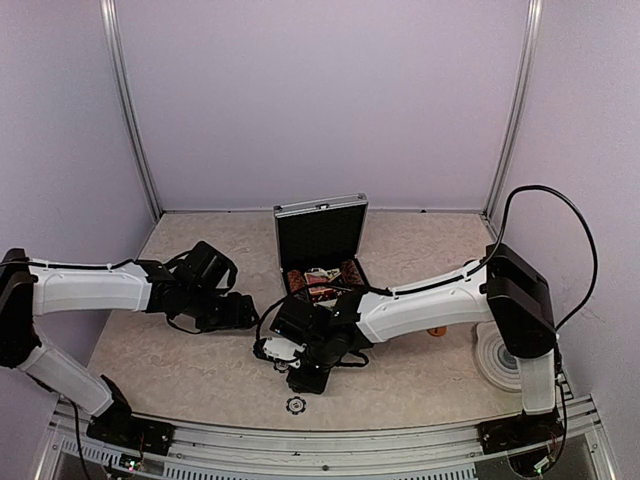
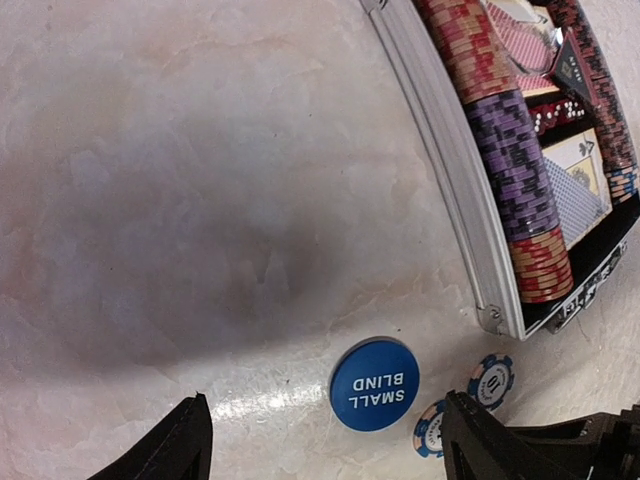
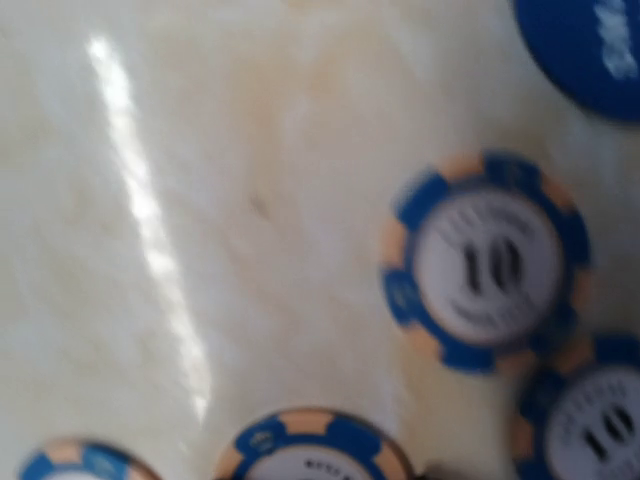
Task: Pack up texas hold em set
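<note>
the small ribbed silver aluminium case stands open on the pale marble-pattern table, its lid upright, and red, purple and black chip rows already fill the tray. just in front of the case's near-left corner some pieces are not yet packed: a round blue "small blind" button and several flat blue-and-cream chips marked 10.

the left tool hangs over the button with its fingers apart and nothing between them. the right tool is low over the loose chips, in front of the case. its fingers do not show in its own blurred view, so one cannot tell if they are apart or together.

the main risk is probably the chips themselves. they lie flat on a smooth table, so a closing tool may only push them aside, perhaps under the case edge, or lift two and drop one. both tools work beside the same corner of the case, so they may knock each other or the button. an arm reaching over could also hit the upright lid and shut it.
</note>
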`<move>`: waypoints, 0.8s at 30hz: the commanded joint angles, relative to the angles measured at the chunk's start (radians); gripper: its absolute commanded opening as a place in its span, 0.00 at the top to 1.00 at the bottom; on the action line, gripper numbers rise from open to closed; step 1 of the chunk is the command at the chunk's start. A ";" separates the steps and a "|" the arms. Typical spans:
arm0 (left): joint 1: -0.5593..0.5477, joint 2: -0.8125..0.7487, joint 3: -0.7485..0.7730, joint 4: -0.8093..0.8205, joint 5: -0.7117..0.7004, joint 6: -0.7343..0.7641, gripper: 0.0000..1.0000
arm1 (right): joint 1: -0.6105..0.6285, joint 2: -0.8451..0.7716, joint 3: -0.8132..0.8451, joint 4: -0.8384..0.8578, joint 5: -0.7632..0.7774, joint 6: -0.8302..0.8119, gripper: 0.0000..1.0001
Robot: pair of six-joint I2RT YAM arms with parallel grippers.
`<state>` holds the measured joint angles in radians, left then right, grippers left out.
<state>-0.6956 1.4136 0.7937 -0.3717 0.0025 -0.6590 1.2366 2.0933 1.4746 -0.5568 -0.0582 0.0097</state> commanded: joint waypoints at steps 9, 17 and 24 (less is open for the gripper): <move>0.001 -0.020 0.006 0.007 -0.024 0.011 0.22 | 0.041 0.038 0.019 -0.049 0.024 -0.041 0.62; 0.001 -0.064 -0.003 -0.005 -0.041 0.019 0.22 | 0.040 0.001 0.014 -0.042 0.050 -0.040 0.63; 0.001 -0.112 -0.002 -0.018 -0.045 0.030 0.22 | 0.038 -0.017 0.023 -0.043 0.077 -0.043 0.63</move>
<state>-0.6964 1.3315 0.7864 -0.3729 -0.0280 -0.6487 1.2678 2.1071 1.5017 -0.5625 -0.0216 -0.0235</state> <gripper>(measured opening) 0.778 0.369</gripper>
